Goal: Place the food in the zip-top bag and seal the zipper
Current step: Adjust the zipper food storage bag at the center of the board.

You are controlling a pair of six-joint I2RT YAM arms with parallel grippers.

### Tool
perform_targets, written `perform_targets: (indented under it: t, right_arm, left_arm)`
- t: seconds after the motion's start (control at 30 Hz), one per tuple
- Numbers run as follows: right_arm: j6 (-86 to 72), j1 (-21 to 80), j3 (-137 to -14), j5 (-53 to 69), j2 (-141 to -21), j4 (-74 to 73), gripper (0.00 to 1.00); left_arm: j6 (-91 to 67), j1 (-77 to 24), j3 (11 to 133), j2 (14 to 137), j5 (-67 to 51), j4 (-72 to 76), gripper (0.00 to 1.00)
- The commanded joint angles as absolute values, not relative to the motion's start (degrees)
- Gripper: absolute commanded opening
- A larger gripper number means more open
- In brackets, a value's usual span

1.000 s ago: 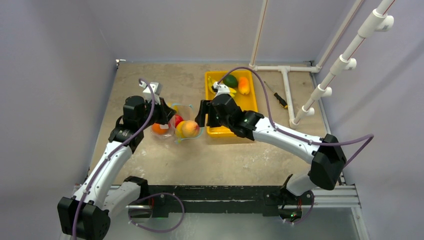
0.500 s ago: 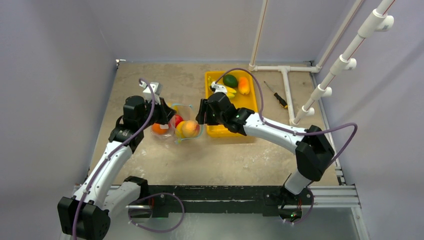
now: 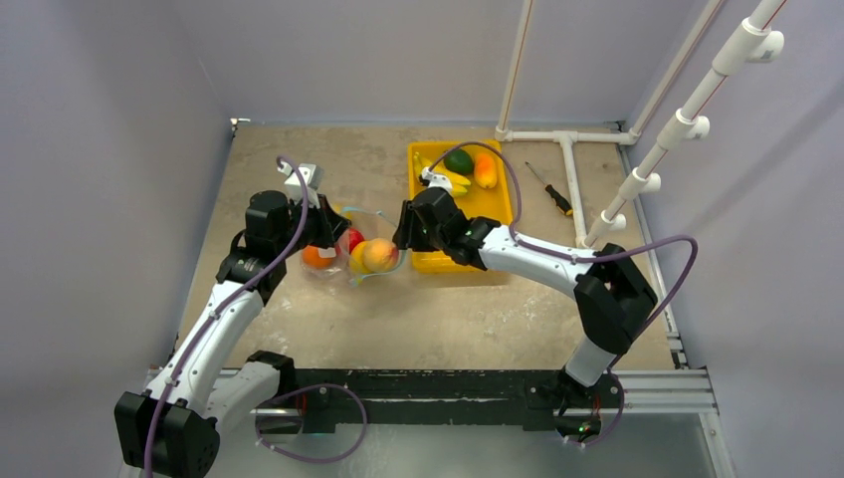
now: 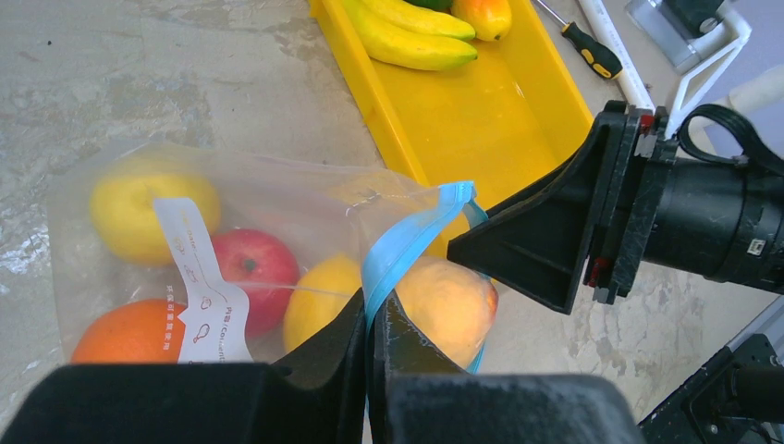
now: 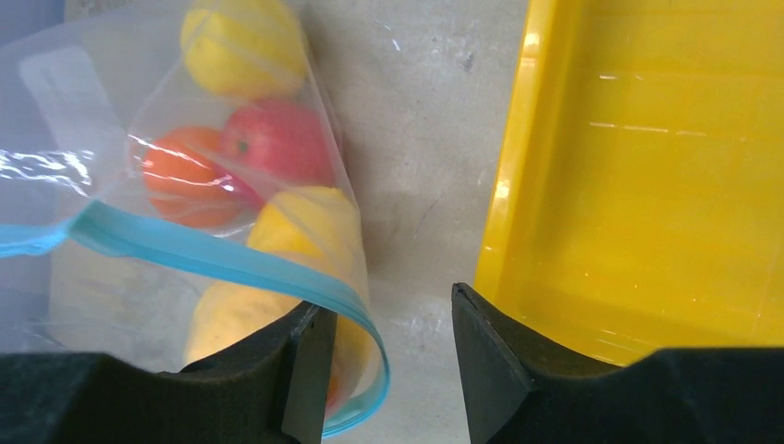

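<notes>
The clear zip-top bag point(image 3: 350, 242) lies left of the yellow tray point(image 3: 498, 214). It holds two lemons point(image 4: 153, 203), a red apple point(image 4: 254, 276), an orange point(image 4: 125, 335) and a peach point(image 4: 450, 301). My left gripper point(image 4: 374, 319) is shut on the teal-blue zipper point(image 4: 407, 242) and holds the mouth up. My right gripper point(image 5: 388, 365) is open at the bag's mouth, and the curled end of the zipper point(image 5: 365, 319) sits between its fingers, next to the left one. Bananas point(image 4: 407, 42), an avocado point(image 3: 459, 160) and a mango point(image 3: 485, 169) lie in the tray.
The tray wall point(image 5: 518, 185) stands just right of my right gripper. A screwdriver point(image 3: 553, 196) lies right of the tray. A white pipe frame point(image 3: 572, 159) stands at the back right. Walls close in the left and back sides.
My right gripper has moved down at the bag's mouth. The left arm and the bag have stayed still.
</notes>
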State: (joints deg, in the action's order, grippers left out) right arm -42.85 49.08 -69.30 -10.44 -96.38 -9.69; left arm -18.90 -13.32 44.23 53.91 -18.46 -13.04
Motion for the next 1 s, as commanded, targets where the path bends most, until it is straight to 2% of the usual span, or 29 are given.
perform_targets:
  t: [0.0,0.27,0.57,0.8,0.97]
  right_arm:
    - [-45.04,48.95,-66.07,-8.62,-94.32,-6.71,0.5]
    - [-46.94,48.95,-60.94,-5.46,-92.93,-2.35,0.45]
    - [-48.55,48.96,-57.95,-0.18,-91.54,3.07,0.44]
    - [-50.48,49.1,-57.25,2.68,-93.84,7.02,0.39]
    - [-50.71,49.51,-59.12,2.87,-96.59,7.77,0.32]
  left_arm:
    - [-19.35,-13.71,44.47,53.92,-19.34,-12.0,0.0]
    - [-19.42,-13.71,44.48,54.23,-19.32,-12.01,0.0]
    - [-19.51,-13.71,44.48,54.75,-19.53,-11.78,0.0]
    - [-19.51,-13.71,44.49,54.82,-19.52,-11.88,0.0]
    - [-19.51,-13.71,44.47,54.89,-19.52,-12.01,0.0]
